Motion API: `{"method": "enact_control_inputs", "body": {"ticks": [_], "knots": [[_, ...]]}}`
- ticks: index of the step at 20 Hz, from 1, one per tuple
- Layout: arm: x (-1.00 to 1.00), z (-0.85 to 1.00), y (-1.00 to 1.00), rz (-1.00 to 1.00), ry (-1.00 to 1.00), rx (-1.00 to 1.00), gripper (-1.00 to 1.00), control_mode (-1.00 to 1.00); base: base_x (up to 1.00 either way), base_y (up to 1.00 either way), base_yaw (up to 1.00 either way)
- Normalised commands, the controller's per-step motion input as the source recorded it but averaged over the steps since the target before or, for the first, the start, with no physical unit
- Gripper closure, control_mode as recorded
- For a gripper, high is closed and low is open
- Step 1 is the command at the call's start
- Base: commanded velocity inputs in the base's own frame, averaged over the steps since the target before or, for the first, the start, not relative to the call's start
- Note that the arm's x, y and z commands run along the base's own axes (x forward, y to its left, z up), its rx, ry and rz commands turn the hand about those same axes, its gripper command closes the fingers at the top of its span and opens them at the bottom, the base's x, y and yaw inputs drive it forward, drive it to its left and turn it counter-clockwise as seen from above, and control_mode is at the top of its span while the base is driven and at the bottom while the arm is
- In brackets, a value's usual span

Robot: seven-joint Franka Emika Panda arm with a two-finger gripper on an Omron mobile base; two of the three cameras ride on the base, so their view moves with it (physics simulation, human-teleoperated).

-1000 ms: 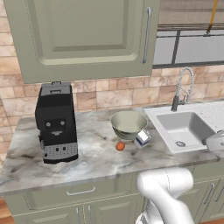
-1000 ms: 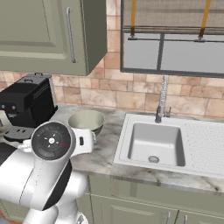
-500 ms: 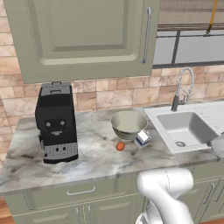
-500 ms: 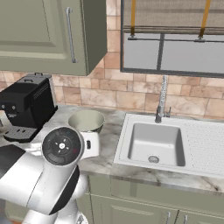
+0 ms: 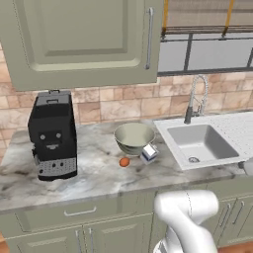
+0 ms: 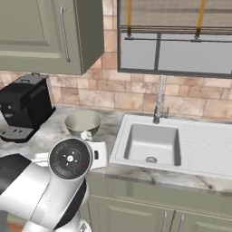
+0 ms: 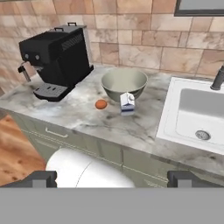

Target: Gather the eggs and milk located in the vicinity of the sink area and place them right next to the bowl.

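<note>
The pale grey-green bowl (image 5: 134, 137) (image 7: 124, 84) (image 6: 82, 122) stands on the marble counter between the coffee machine and the sink (image 5: 200, 143) (image 7: 197, 113) (image 6: 152, 142). The small orange-brown egg (image 5: 124, 161) (image 7: 101, 104) lies just in front of the bowl. The white and blue milk carton (image 5: 148, 153) (image 7: 127, 103) stands upright beside the egg, close to the bowl's rim. My gripper (image 7: 112, 179) is open wide and holds nothing. It hangs well back from the counter's front edge, facing the bowl, egg and milk.
A black coffee machine (image 5: 53, 136) (image 7: 57, 52) stands at the counter's left. A chrome gooseneck faucet (image 5: 195, 99) rises behind the sink, with a ribbed drainboard (image 6: 204, 147) to its right. A wall cabinet (image 5: 84, 39) hangs above. My white arm (image 6: 50, 181) blocks the near left of the right base view.
My arm has swung, its round joint sliding right and down in the right base view. Bowl, egg and milk have not moved, and the gripper has stayed open.
</note>
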Motion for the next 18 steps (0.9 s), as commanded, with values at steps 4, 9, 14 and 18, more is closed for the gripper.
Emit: {"method": "enact_control_inputs", "body": {"ticks": [4, 9, 14, 18], "knots": [[0.0, 0.0, 0.0, 0.0, 0.0, 0.0, -1.0, 1.0, -0.49, -0.48, 0.0], [0.0, 0.0, 0.0, 0.0, 0.0, 0.0, -1.0, 1.0, -0.27, -0.66, 0.0], [0.0, 0.0, 0.0, 0.0, 0.0, 0.0, -1.0, 1.0, -0.03, -0.78, 0.0], [0.0, 0.0, 0.0, 0.0, 0.0, 0.0, -1.0, 1.0, 0.0, -0.71, 0.0]]}}
